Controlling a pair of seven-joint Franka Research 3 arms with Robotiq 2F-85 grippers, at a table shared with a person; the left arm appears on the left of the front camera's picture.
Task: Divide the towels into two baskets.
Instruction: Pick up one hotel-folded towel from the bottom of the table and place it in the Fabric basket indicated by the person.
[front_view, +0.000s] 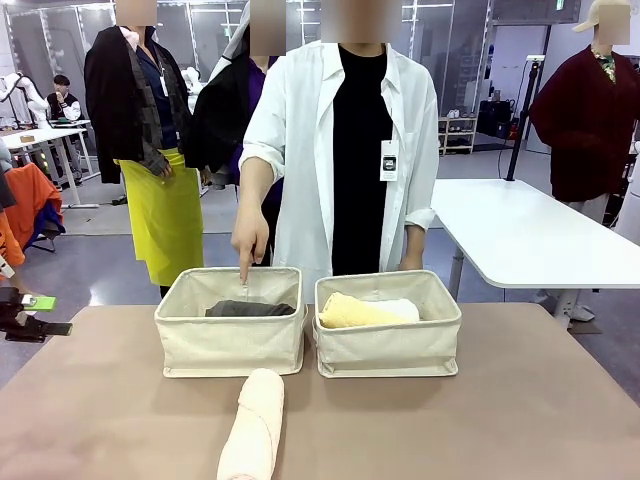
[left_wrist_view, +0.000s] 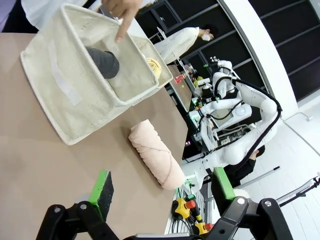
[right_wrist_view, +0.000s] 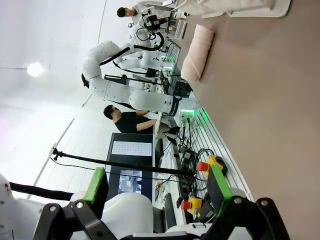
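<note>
The left gripper hangs over the table's near left with its jaws released and nothing between them. Ahead of it stands the left basket with the dark grey towel inside, and the person's hand points a finger down into that bin. The pale pink towel lies loose on the table just in front of the two baskets. The right basket already holds the yellow towel and the white towel. The right gripper is likewise slack and empty. I'd say the pink roll belongs in the left bin: grasp it across its middle, squeeze firmly since terry gives, and lift clear of the soft rim.
</note>
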